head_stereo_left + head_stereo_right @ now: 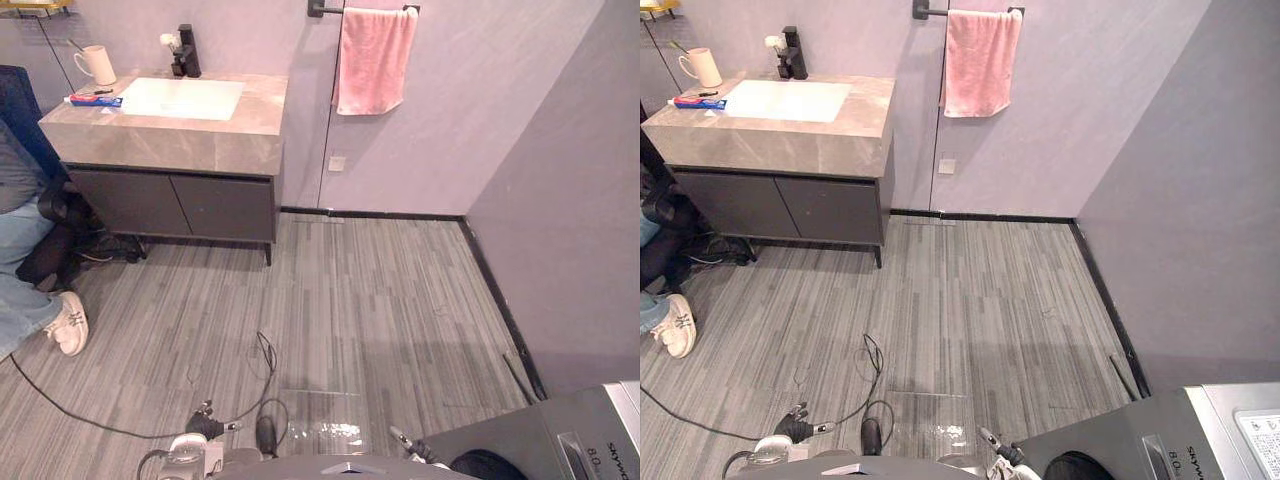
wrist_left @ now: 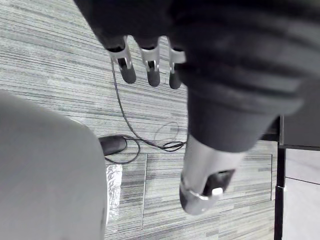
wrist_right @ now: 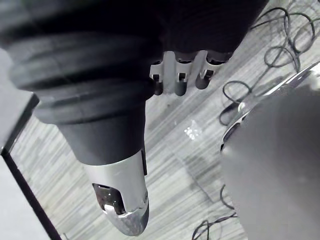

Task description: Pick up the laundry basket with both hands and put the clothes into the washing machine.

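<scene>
The washing machine is a grey box at the lower right of the eye views, with a dark round patch at its near left corner. My left hand hangs over the striped grey floor; its fingers are straight, the thumb stands apart, and it holds nothing. My right hand hangs the same way above the floor beside a grey curved surface, thumb out, also holding nothing.
A grey vanity with a white sink, cup and tube stands at the back left. A pink towel hangs on the far wall. A seated person's leg and white shoe are at the left. A wall closes the right.
</scene>
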You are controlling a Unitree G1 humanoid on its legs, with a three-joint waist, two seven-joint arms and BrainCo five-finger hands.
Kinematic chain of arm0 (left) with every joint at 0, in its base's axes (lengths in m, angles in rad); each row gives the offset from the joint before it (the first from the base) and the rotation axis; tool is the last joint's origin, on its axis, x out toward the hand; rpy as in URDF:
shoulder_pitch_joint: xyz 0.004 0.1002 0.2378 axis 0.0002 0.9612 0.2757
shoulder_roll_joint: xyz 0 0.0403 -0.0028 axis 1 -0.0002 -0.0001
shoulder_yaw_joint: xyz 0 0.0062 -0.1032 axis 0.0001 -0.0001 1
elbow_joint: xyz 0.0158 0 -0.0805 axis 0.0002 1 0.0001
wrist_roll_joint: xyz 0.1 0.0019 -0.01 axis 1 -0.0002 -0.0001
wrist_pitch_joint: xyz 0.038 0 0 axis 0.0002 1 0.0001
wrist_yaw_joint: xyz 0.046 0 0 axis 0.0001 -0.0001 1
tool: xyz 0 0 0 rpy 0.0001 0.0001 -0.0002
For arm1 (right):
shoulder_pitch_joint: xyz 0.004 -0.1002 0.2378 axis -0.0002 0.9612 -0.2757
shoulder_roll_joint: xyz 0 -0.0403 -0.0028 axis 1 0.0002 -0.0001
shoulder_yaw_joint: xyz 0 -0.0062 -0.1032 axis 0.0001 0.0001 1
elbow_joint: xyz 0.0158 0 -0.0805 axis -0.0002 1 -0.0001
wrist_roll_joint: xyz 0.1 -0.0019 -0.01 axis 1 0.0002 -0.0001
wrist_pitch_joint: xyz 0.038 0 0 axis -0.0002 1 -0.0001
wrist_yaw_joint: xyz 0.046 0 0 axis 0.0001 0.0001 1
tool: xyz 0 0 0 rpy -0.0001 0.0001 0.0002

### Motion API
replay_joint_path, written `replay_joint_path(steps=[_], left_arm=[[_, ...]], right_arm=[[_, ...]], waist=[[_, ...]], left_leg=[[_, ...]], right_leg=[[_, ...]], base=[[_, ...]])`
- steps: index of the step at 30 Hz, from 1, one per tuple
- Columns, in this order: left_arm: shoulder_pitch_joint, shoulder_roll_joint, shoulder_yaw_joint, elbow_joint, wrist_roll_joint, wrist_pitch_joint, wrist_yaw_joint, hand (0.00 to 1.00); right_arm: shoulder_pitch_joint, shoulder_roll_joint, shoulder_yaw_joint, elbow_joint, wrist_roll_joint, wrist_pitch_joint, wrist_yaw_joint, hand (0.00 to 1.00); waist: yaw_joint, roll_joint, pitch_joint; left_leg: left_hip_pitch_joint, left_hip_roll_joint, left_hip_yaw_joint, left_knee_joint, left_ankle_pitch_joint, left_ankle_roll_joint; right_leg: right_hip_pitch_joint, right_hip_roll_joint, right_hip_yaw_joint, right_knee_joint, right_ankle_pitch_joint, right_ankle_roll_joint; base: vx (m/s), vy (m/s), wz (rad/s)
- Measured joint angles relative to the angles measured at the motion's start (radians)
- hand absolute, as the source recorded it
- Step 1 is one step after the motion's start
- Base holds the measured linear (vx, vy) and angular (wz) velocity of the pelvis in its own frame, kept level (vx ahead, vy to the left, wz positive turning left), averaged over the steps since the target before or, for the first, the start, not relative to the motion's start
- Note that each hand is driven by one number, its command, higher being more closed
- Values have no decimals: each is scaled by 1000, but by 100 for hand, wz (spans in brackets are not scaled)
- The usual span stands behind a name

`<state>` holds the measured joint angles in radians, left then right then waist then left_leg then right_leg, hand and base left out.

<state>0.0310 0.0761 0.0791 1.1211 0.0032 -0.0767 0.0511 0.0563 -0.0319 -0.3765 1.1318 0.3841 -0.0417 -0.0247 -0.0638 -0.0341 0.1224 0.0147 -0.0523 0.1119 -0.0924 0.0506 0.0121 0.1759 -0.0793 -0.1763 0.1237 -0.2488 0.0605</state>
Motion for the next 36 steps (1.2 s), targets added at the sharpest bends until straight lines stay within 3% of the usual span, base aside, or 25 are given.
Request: replay_joint_path(steps=[7, 9, 10, 11, 12, 14, 15, 16, 17, 18, 19, 20, 21, 23, 24, 25, 26, 30, 33, 36], left_arm=[[12, 2, -3, -2, -82, -1, -4, 0], [20, 3, 0, -14, -91, -8, -10, 0], [24, 15, 23, -24, -96, -9, -17, 0], [26, 18, 38, -38, -104, -10, -20, 0], [28, 12, 39, -39, -108, -7, -20, 0], [33, -2, 53, -40, -110, -5, -25, 0], [33, -4, 63, -42, -109, -4, -30, 0], [37, -6, 87, -41, -109, -1, -36, 0], [37, 0, 144, -56, -110, -4, -42, 0], [24, -17, 169, -64, -112, -9, -33, 0], [28, -12, 192, -51, -127, -3, -34, 0], [33, -11, 201, -48, -127, -1, -32, 0], [39, -21, 204, -46, -127, -4, -33, 0], [48, -31, 204, -46, -122, -4, -32, 0], [54, -32, 204, -47, -120, -4, -31, 0], [56, -29, 203, -47, -122, -5, -31, 0], [48, -37, 188, -38, -131, -6, -29, 0], [54, -38, 56, -2, -136, -12, -30, 0], [48, -29, 7, -4, -137, -14, -31, 0], [47, -3, -54, -8, -137, -15, -33, 0]], right_arm=[[-9, -16, -7, 25, -37, 2, 1, 0], [-8, -12, -19, 23, -37, 2, 0, 0], [16, 7, -13, 21, -37, 0, 0, 0], [23, 12, -1, 6, -33, -5, 2, 0], [33, 1, 22, -28, -29, -13, 2, 0], [55, -9, 22, -28, -16, -17, 3, 0], [61, -10, 21, -27, -16, -15, 2, 0], [68, -3, 20, -23, -16, -13, 1, 0], [79, 29, 23, -24, -15, -21, -1, 0], [91, 1, 12, -31, 6, -24, 2, 0], [83, -6, 14, -14, 5, -20, 0, 0], [86, 16, 11, -14, 11, -17, -5, 0], [84, 20, -9, -14, 10, -19, -4, 0], [77, 15, -37, 13, 5, -14, -3, 0], [69, 9, -40, 28, 4, -13, -4, 0], [68, 8, -40, 30, 4, -8, -4, 0], [62, -4, -41, 38, 4, -2, -4, 0], [66, -47, -24, 37, 10, -6, -5, 0], [65, -49, 3, 36, 12, -7, -5, 0], [65, -43, 15, 36, 16, -8, -5, 0]], waist=[[2, 7, 3], [9, 5, 3], [18, -47, -18], [30, -40, -17], [24, -24, -6], [26, 11, 0], [28, 16, -1], [30, 7, -6], [34, -68, -22], [49, -2, -10], [54, -23, 6], [57, -29, -4], [49, -26, -7], [49, -12, -23], [45, -11, -32], [45, -16, -34], [45, -7, -38], [26, 55, -70], [22, 51, -70], [23, 29, -78]], left_leg=[[2, -13, 3, 0, -2, 1], [-15, -29, 9, 1, -28, -20], [-42, -56, 60, 79, -43, 71], [-77, -51, 88, 232, -71, 136], [-82, -48, 56, 255, -148, 54], [-70, -31, 18, 221, -142, 41], [-58, -23, 19, 189, -144, 38], [-25, -24, 26, 136, -174, -10], [-112, -40, 42, 401, -190, 109], [-139, 65, -20, 544, -365, 43], [-141, 46, -17, 578, -383, 18], [-122, 41, -29, 540, -383, -19], [-89, 42, -26, 449, -345, -22], [-38, 48, -19, 299, -272, -39], [-30, 50, -12, 244, -214, -48], [-30, 44, -11, 235, -196, -49], [-18, 51, -23, 226, -180, -49], [26, 91, -37, 86, -107, -72], [30, 114, -59, 37, -78, -89], [29, 127, -70, 18, -61, -89]], right_leg=[[-1, -1, 39, 0, 1, 2], [-27, -12, 60, 28, -6, 10], [-87, -74, 60, 81, -13, 13], [-112, -91, 61, 163, -34, 50], [-188, -80, 125, 359, 34, 66], [-277, -49, 195, 516, 54, 21], [-286, -40, 198, 524, 55, 19], [-300, -49, 201, 499, 60, 7], [-330, -159, 194, 467, 80, -11], [-338, -156, 187, 448, 63, 14], [-326, -183, 221, 424, 58, 22], [-293, -190, 238, 355, 63, 28], [-261, -186, 194, 285, 75, 49], [-223, -156, 151, 170, 100, 54], [-193, -130, 128, 96, 160, 47], [-172, -123, 123, 67, 204, 46], [-142, -114, 98, 25, 209, 66], [-157, -64, 73, -1, 194, 50], [-163, -38, 51, -5, 188, 41], [-160, -21, 31, -18, 191, 37]], base=[[-6, 71, -1], [-15, 114, -8], [52, 133, -26], [67, 106, -17], [39, 49, 4], [-32, 87, 51], [-3, 78, 71], [92, 60, 74], [136, 81, 63], [146, 110, 43], [72, 54, 23], [46, -48, 39], [34, -131, 46], [80, -199, 40], [96, -272, 28], [90, -278, 13], [41, -214, 6], [53, -166, 4], [28, -115, 16], [48, -65, 10]])
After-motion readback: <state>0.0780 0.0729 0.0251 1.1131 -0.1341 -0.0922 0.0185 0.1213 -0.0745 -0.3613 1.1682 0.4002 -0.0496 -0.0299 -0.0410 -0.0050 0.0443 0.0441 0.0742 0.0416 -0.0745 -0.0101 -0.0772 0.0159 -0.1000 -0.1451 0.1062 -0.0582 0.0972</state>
